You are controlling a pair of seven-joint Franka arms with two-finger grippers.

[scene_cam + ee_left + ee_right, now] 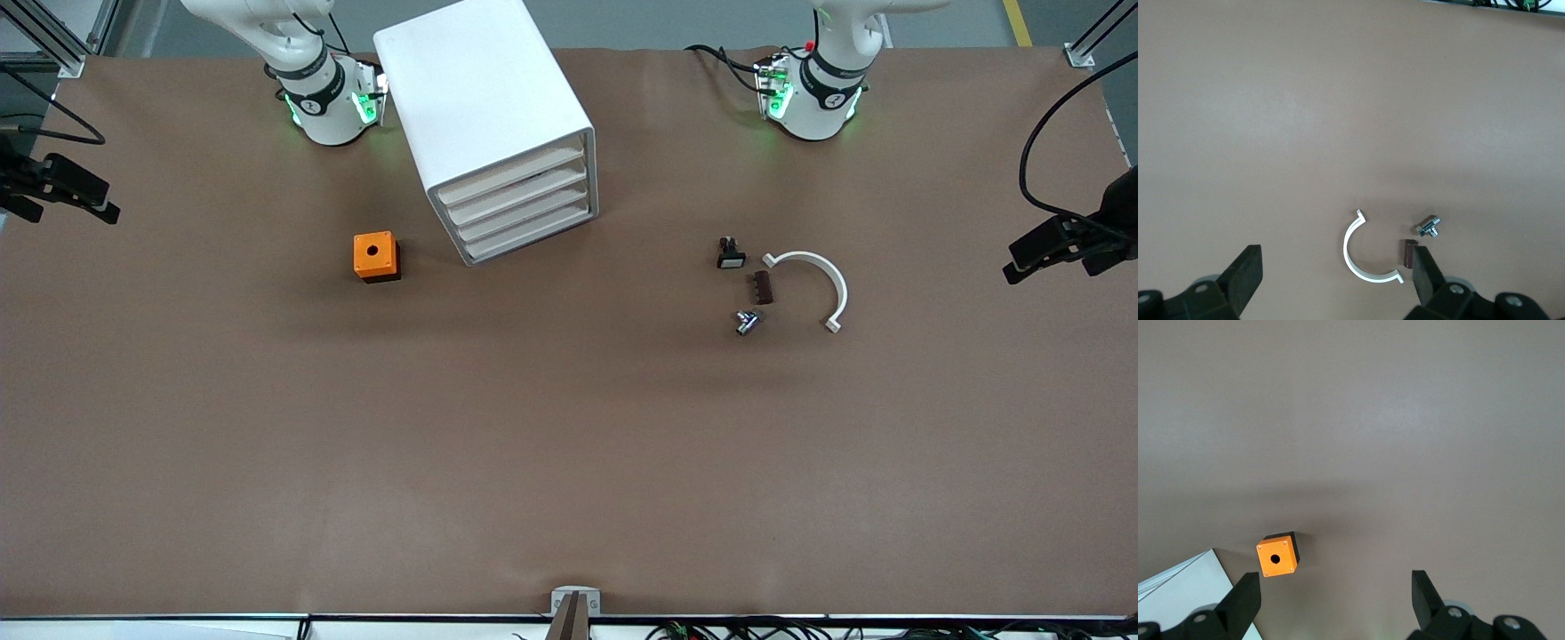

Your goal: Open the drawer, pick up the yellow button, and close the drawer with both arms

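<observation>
All four drawers were seen shut. Left end effector was held released above the bench; right end effector likewise, spread wide.

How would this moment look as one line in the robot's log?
drawers: all shut | button: not visible | left tool: open, over white clip | right tool: open, over orange cube

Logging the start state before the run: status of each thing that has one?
cabinet: upright on the table, all four drawers shut
button: not visible in any view
orange cube: hole facing up, beside the cabinet, untouched
white half-ring clamp: lying flat
left gripper: open, high over the clamp
right gripper: open, high over the orange cube
</observation>
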